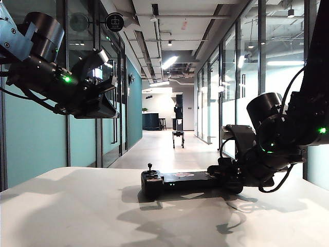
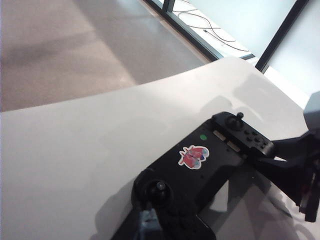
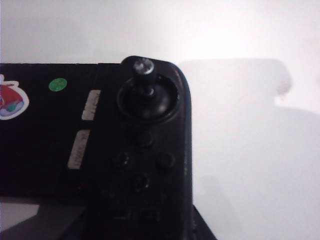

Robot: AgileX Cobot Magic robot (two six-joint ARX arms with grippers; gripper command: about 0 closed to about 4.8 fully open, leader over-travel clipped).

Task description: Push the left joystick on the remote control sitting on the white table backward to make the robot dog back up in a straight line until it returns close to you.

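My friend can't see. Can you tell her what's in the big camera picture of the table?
A black remote control lies on a white table; the right gripper is at its right end, the left gripper raised high. Far down the corridor stands a small robot dog.

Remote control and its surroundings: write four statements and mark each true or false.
1. The remote control lies on the white table. True.
2. The robot dog stands beside the table. False: it stands far down the corridor.
3. The left gripper presses the left joystick. False: it hangs high, well clear of it.
4. The right gripper sits low at the remote's right end. True.
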